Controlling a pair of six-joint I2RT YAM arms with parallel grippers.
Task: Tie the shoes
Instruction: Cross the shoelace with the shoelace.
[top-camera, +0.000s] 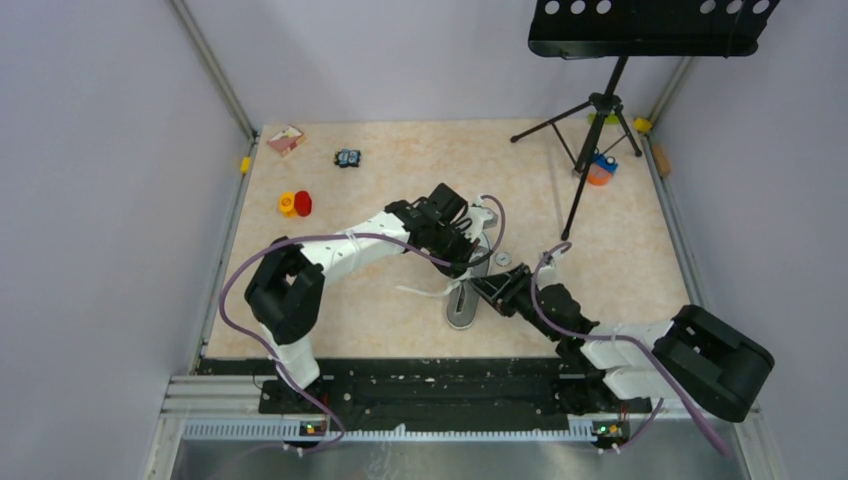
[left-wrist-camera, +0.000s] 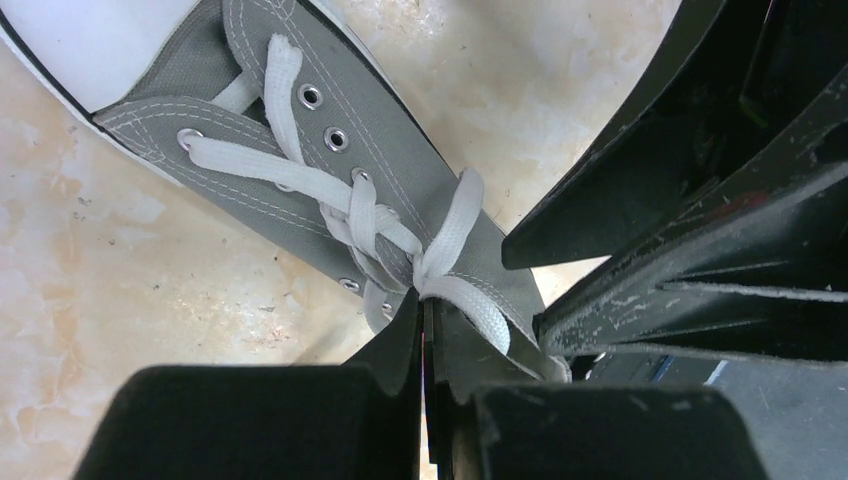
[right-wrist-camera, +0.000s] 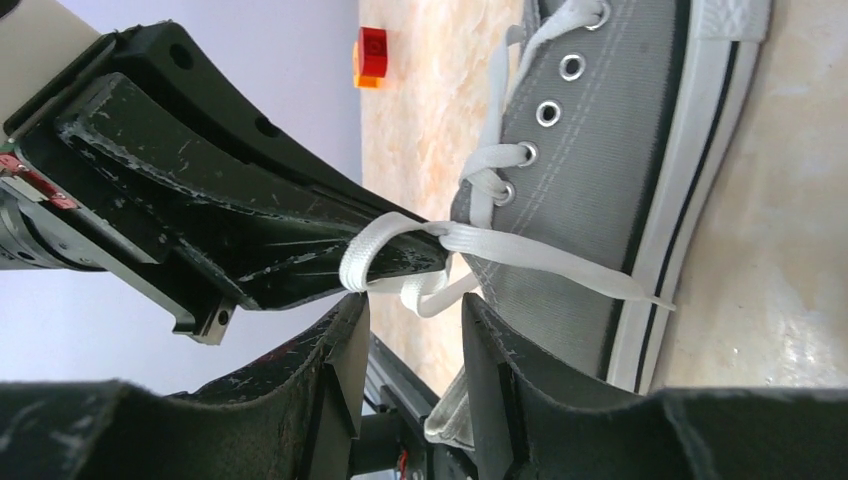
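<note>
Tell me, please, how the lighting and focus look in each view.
Top external view: soft, even light, the grey canvas sneaker with white rubber sole small in frame; left wrist view: its long white laces sharp, white rubber toe cap bright and featureless, left tool dark and blurred near the lens; right wrist view: canvas crisp, right tool dark and soft.

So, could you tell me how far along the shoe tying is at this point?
Done: the white laces are threaded and crossed over the grey canvas sneaker. In hand: the left gripper is shut on a lace loop, the open right gripper straddling a loose strand. Remaining: no bow or tightened knot shows yet.
</note>
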